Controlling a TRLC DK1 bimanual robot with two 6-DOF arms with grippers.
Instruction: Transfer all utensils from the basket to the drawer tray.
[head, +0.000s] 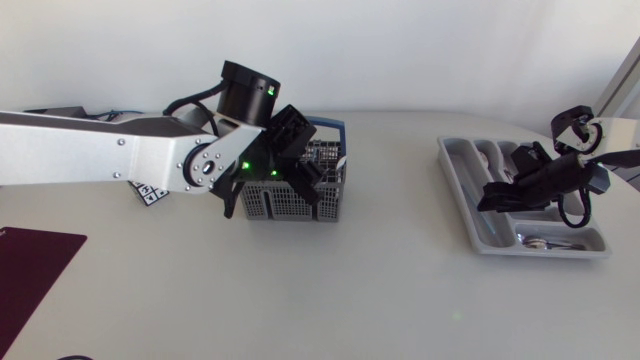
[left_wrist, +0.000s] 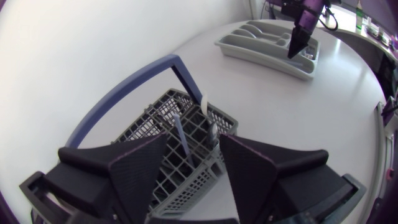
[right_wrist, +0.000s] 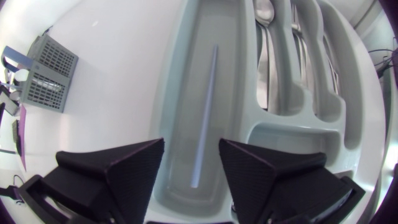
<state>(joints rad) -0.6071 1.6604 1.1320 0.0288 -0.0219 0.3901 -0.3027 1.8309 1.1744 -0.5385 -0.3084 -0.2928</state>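
Observation:
A grey mesh basket (head: 300, 205) with a blue handle (left_wrist: 124, 90) stands mid-table. Thin utensil handles (left_wrist: 181, 134) stand upright in it. My left gripper (head: 275, 190) hangs open just above the basket, its fingers (left_wrist: 134, 168) straddling those handles without touching them. At the right lies the grey drawer tray (head: 590, 245). My right gripper (head: 490, 200) is open low over its long compartment. A thin pale utensil (right_wrist: 205, 112) lies flat there, below and ahead of the fingers (right_wrist: 267, 171). Spoons (right_wrist: 264, 12) rest in the neighbouring compartments.
A dark maroon mat (head: 30, 265) lies at the table's front left. A small black-and-white marker card (head: 150, 193) sits under my left arm. Bare white table stretches between the basket and the tray (left_wrist: 249, 46).

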